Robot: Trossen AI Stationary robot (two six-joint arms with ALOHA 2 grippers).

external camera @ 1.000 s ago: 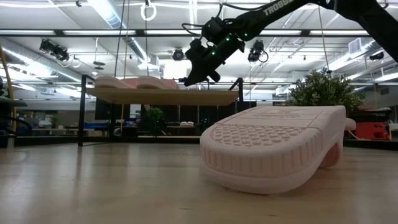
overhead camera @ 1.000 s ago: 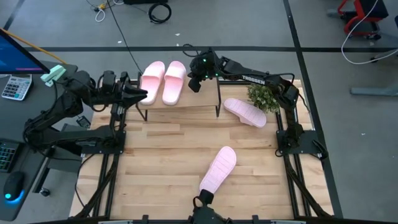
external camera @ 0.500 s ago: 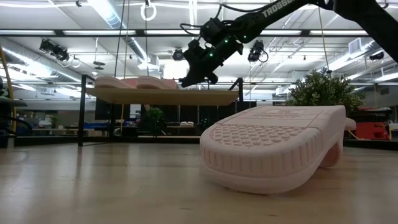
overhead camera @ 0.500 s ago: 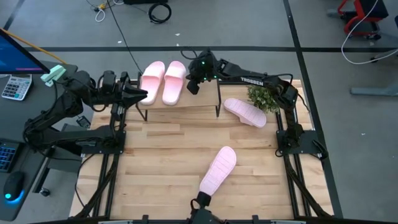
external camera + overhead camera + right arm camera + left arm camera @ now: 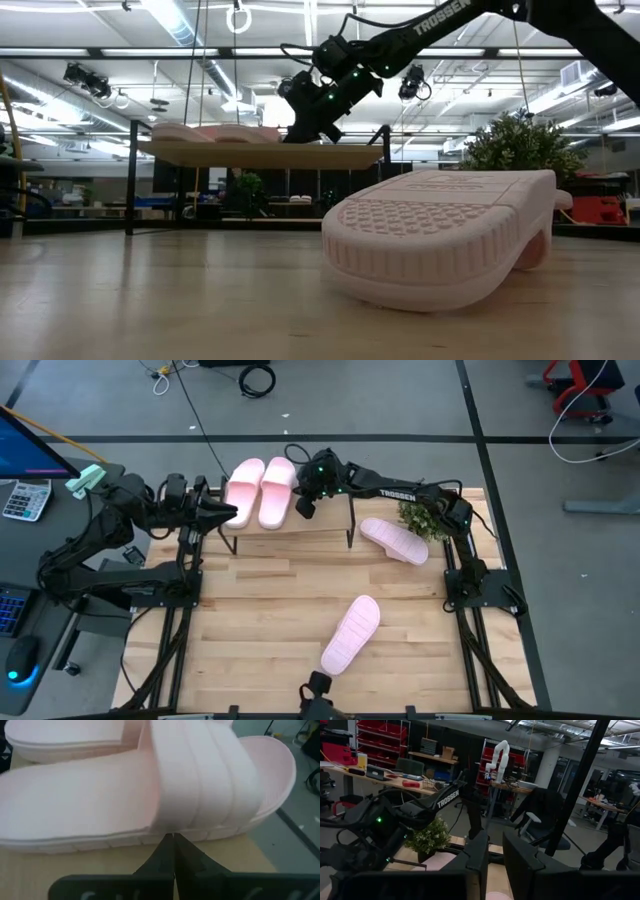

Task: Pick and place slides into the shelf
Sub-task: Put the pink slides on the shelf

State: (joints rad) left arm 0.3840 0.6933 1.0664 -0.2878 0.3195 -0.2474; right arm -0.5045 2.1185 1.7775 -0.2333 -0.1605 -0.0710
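Note:
Two pale pink slides (image 5: 245, 490) (image 5: 277, 490) lie side by side, soles down, on the shelf (image 5: 260, 155) at the table's far side. My right gripper (image 5: 300, 506) is shut, its tips at the right-hand slide's (image 5: 150, 795) side. My left gripper (image 5: 226, 512) waits level at the shelf's left end, fingers a narrow gap apart (image 5: 495, 865), nothing between them. A third slide (image 5: 393, 540) lies on the table to the right of the shelf. Another (image 5: 350, 633) lies sole up near the front. My right gripper's shut fingertips (image 5: 172, 839) meet the right-hand slide's long outer side, just below where the strap joins it (image 5: 175, 827). They come from the table's right, slanting down, across the slide. The slide lies flat on the shelf's plank. My left gripper does not touch the left slide.
A small potted plant (image 5: 420, 515) stands at the back right, close to the third slide. The shelf's black legs (image 5: 350, 525) stand on the tabletop. Open wood (image 5: 270, 600) lies between the shelf and the table's near edge.
My right gripper, shut throughout, has gone down and toward the table's left, from above the shelf's right part to the right-hand slide's side.

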